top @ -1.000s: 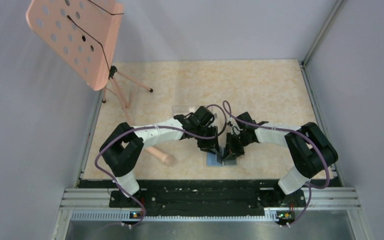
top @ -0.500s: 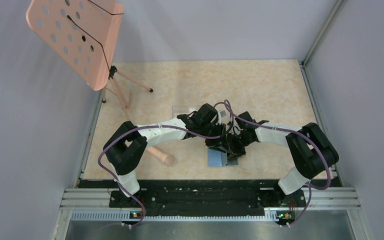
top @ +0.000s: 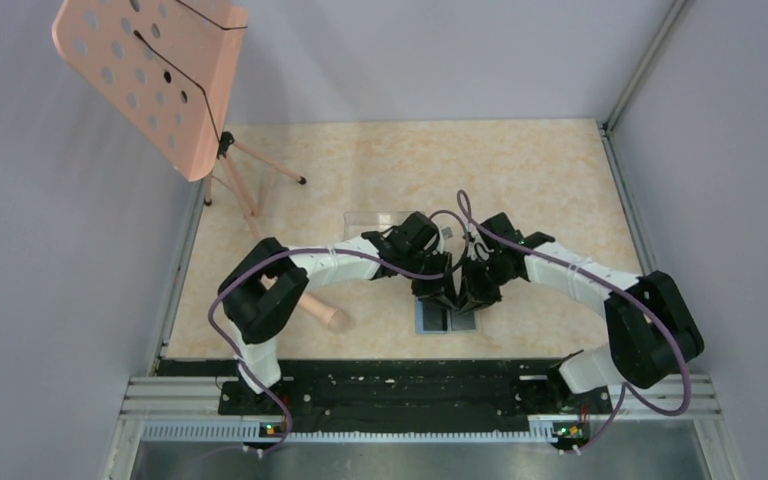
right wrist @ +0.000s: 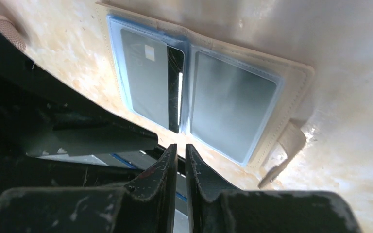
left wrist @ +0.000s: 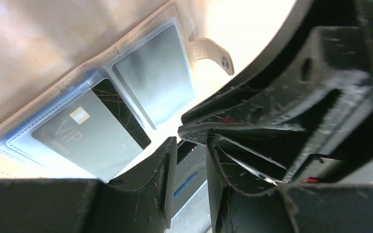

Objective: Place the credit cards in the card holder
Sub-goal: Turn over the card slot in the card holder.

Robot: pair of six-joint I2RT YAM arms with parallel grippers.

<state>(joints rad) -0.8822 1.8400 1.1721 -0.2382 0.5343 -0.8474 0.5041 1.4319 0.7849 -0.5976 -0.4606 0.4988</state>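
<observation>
I see the card holder (right wrist: 291, 77) lying open on the tabletop (top: 520, 170), 1 grey credit card (right wrist: 145, 82) in a clear sleeve — the other sleeve possibly filled too. Just beside it, my left claw (left wrist: 190, 148) stands narrowly parted, my right claw (right wrist: 180, 149) a mere slit.

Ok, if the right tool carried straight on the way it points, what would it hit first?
Probably the open card holder, close to its centre fold, right beside the sleeved credit card. Depth is hard to judge from the wrist view.
</observation>
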